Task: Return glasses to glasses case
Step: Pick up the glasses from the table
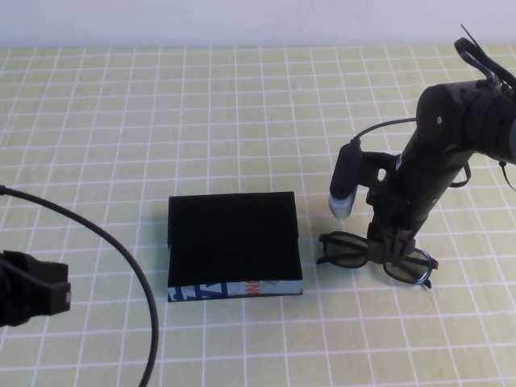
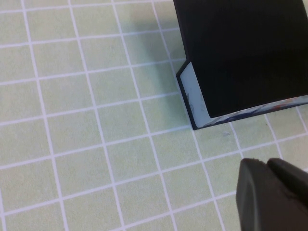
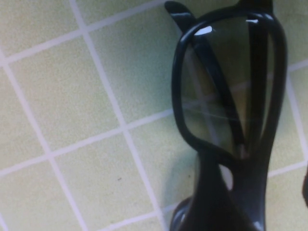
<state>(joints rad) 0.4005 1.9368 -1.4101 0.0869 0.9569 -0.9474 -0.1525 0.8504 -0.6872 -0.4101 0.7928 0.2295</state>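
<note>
right claw (image 1: 393, 242) hides glasses (image 1: 347, 250) bridge

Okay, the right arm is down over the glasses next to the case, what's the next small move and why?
Probably close the right gripper on the glasses at the bridge. It stands open right over them, and they lie folded on the table, beside the glasses case, whose lid looks open. The left gripper waits near the case's corner.
</note>
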